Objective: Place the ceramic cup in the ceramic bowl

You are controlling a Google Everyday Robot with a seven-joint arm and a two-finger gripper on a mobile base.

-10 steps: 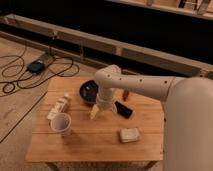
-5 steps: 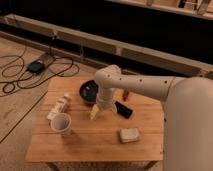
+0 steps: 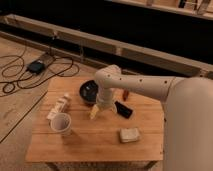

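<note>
The white ceramic cup (image 3: 61, 123) stands upright near the table's front left. Toward the back of the table sits the dark ceramic bowl (image 3: 88, 92), partly covered by my arm. My gripper (image 3: 95, 113) points down over the table's middle, right of the cup and just in front of the bowl. It is open with nothing between its pale yellow fingers.
A white labelled bottle (image 3: 58, 106) lies behind the cup. A flat black object (image 3: 123, 109) lies right of the gripper, a small reddish item (image 3: 125, 94) behind it, and a beige block (image 3: 129, 135) at front right. Cables (image 3: 30, 75) run over the floor beyond the wooden table (image 3: 90, 147).
</note>
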